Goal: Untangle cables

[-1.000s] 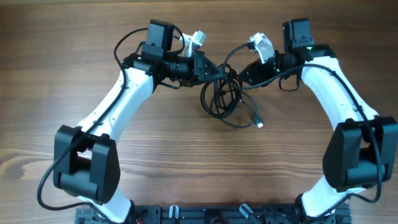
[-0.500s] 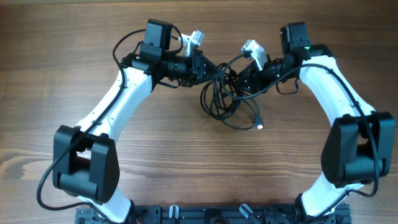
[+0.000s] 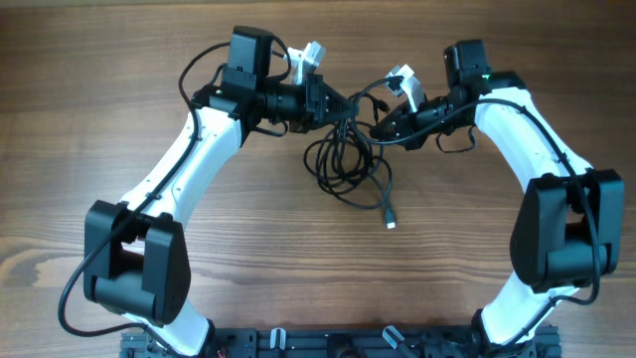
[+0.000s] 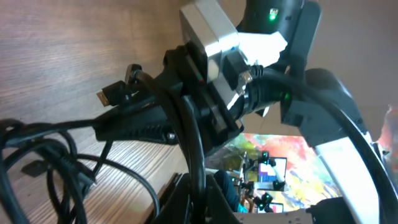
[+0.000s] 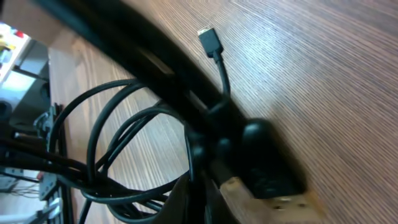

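The cables (image 3: 343, 167) hang as a tangle of black loops between my two arms, with one free plug end (image 3: 391, 223) hanging above the wood. My left gripper (image 3: 344, 105) is shut on a strand at the top of the tangle; in the left wrist view that strand (image 4: 198, 155) runs down between its closed fingertips (image 4: 198, 202). Close to its right, my right gripper (image 3: 379, 126) is shut on another strand. In the right wrist view the loops (image 5: 115, 155) spread to the left of my right gripper (image 5: 198, 202), and a plug (image 5: 208, 38) hangs beyond.
The wooden table (image 3: 119, 60) stretches all round the tangle. Both white arms curve in from the front corners, and their bases (image 3: 348, 343) stand at the front edge. The right arm's wrist (image 4: 249, 74) fills much of the left wrist view.
My right gripper has moved left towards the left one and shut on a strand. The tangle has shifted left, and its free plug end has swung left and nearer the front.
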You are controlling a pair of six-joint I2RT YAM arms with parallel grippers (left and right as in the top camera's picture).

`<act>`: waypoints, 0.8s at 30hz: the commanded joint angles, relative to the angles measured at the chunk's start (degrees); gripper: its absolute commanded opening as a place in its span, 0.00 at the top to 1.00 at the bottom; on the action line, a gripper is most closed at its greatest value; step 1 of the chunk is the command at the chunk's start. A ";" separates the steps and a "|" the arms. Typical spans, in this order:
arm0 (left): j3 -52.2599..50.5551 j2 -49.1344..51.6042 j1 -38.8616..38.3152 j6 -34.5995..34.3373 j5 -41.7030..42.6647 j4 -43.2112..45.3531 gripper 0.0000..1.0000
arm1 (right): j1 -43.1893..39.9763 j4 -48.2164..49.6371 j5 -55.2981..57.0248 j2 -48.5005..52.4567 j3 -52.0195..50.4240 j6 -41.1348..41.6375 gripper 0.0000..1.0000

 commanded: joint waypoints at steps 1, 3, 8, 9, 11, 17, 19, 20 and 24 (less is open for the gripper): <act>0.15 -1.03 1.14 -3.02 1.09 1.99 0.96 | -0.42 0.11 -3.61 -7.10 0.70 4.81 0.96; 0.15 -1.03 1.84 -3.02 -2.19 1.92 0.96 | -1.79 0.61 0.04 -11.19 0.70 11.50 0.96; 0.15 -1.03 2.58 -2.99 -9.33 2.10 0.96 | -4.42 1.46 23.78 -14.91 0.70 39.71 0.96; 0.15 -1.03 2.86 -2.97 -9.66 2.99 0.96 | -4.55 0.70 29.11 -14.88 0.68 44.28 0.96; 0.15 -1.33 3.58 -2.99 -9.66 4.46 0.96 | -4.55 -0.42 34.25 -14.84 0.57 47.74 0.96; 0.15 -5.42 7.17 -2.32 -10.38 4.96 0.96 | -4.55 -2.34 38.97 -14.64 0.57 50.12 0.96; 0.15 -6.60 7.48 -2.32 -10.38 4.96 0.96 | -4.52 -2.73 38.95 -14.34 0.57 50.14 0.95; 0.15 -7.13 7.37 -2.34 -10.36 4.96 0.96 | -4.52 -2.91 38.88 -14.32 0.46 50.14 0.95; -0.13 -7.10 4.09 -2.29 -12.50 3.61 0.96 | -4.46 -3.23 34.95 -14.27 0.37 48.87 0.96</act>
